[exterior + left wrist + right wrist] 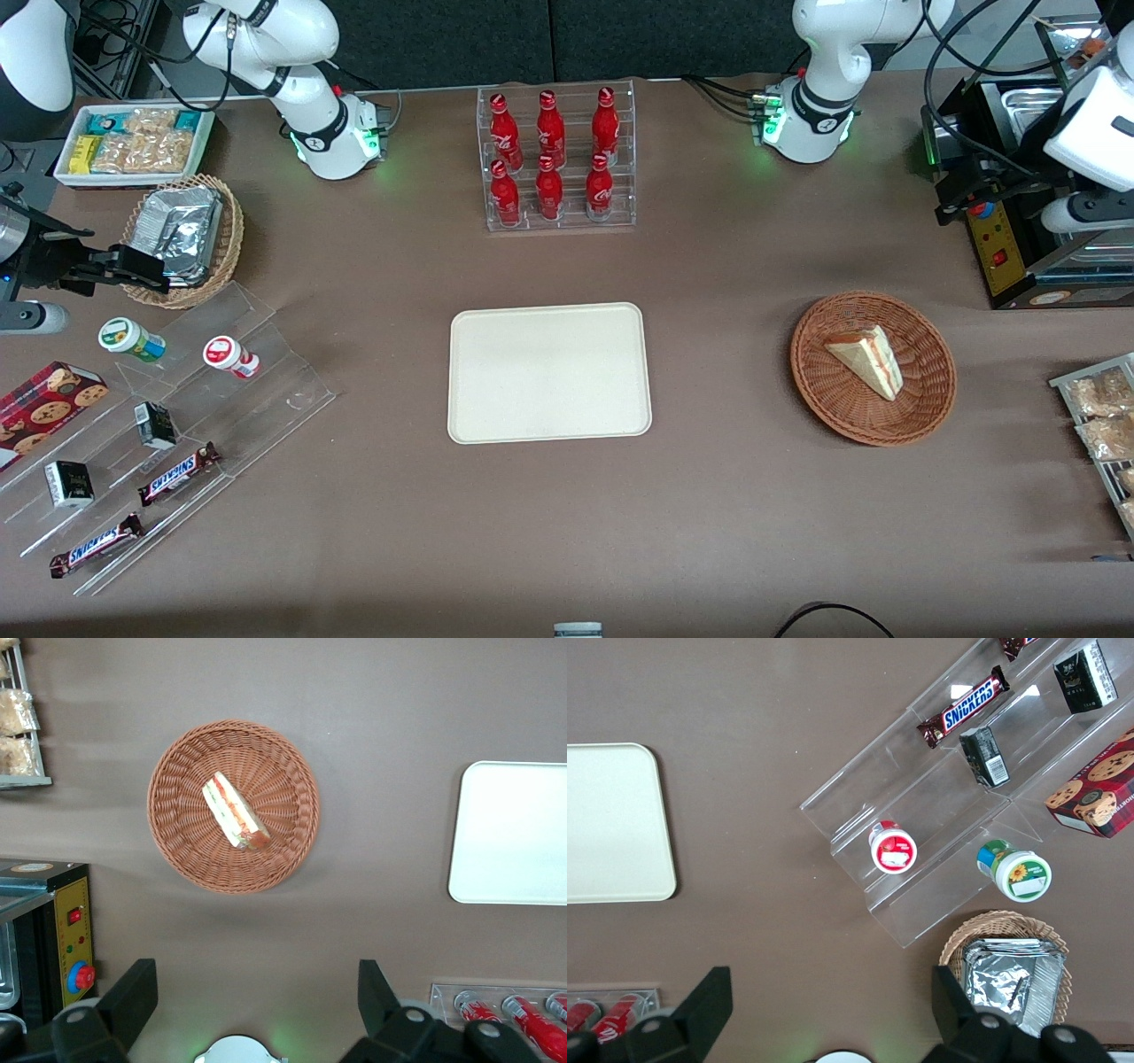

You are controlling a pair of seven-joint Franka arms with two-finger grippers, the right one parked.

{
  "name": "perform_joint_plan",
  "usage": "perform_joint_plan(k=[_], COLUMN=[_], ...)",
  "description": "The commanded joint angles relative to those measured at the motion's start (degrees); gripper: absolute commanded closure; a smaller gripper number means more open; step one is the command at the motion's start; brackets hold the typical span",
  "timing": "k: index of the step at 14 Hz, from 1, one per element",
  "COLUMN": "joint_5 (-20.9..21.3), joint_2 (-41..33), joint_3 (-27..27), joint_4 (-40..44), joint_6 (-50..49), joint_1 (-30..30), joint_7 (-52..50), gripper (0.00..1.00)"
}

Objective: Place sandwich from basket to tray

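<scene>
- Progress on the task looks nil so far: the sandwich [866,360] lies inside the basket [921,410], resting on the woven floor with its red, green and yellow filling edge showing in the left wrist view [236,810].
- Nothing sits on the tray [549,372], which lies flat mid-table, well apart from the basket and toward the parked arm's end from it.
- Fingers of the gripper [257,1001] are spread wide with nothing between them; it hangs high above the table, off the basket's rim rather than over the sandwich.
- Remaining work, as I judge it: bring the gripper over the basket, descend, pinch the wedge, lift it, carry it across and set it on the tray.
- Readable writing: two bars [178,473] on the clear stepped stand [266,354] read "SNICKERS".
- Red bottles [551,155] in the clear rack carry a white script logo, too small to read for certain.
- Other labels on the cups and small boxes cannot be read.
</scene>
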Motion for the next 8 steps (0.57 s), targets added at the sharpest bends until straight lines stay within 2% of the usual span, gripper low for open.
perform_joint_plan(k=[1,3,8], joint_5=[-0.11,0.24,0.68], joint_2=[0.78,1.48,6.66], joint_3=[0.87,0.96,1.66], joint_4=[1.87,1.52,0.12], joint_6=[-1.44,-1.36,0.56], joint_1=[-0.60,-0.34,4.75], joint_7=[1.09,1.00,-0.22], gripper=[0.00,0.00,0.00])
